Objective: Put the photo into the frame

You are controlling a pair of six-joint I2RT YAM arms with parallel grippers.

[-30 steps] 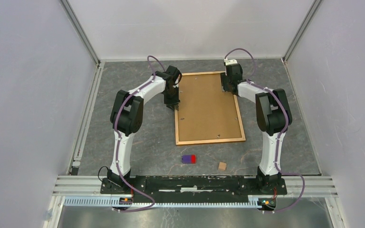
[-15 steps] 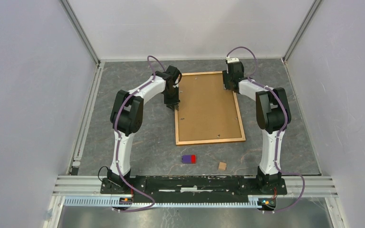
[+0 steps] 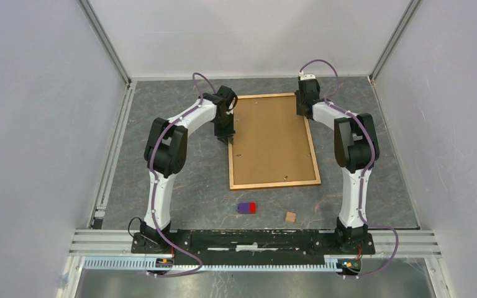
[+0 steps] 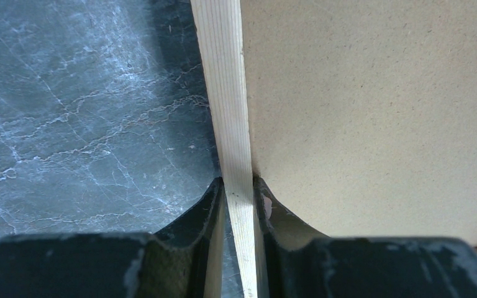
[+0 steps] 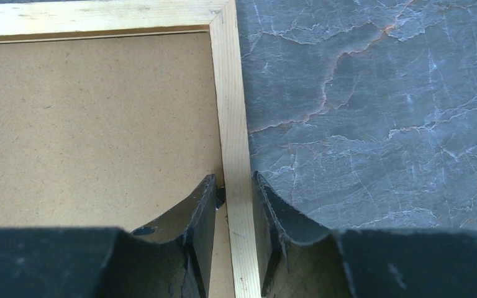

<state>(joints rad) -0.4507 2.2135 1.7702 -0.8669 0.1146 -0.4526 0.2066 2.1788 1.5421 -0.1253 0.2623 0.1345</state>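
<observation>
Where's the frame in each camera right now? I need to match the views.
Top external: the frame lies flat in the centre of the picture.
Left wrist: one pale rail runs up the middle.
Right wrist: a corner sits at the top, with one rail running down the middle.
Shared landmark: the brown backing board inside it.

frame [image 3: 273, 184] flat on table [image 3: 192, 186], board [image 3: 273, 139] inside it

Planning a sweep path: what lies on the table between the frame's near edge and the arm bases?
The top view shows two small things between the frame and the arm bases: a purple-and-red object and, to its right, a brown block.
</observation>
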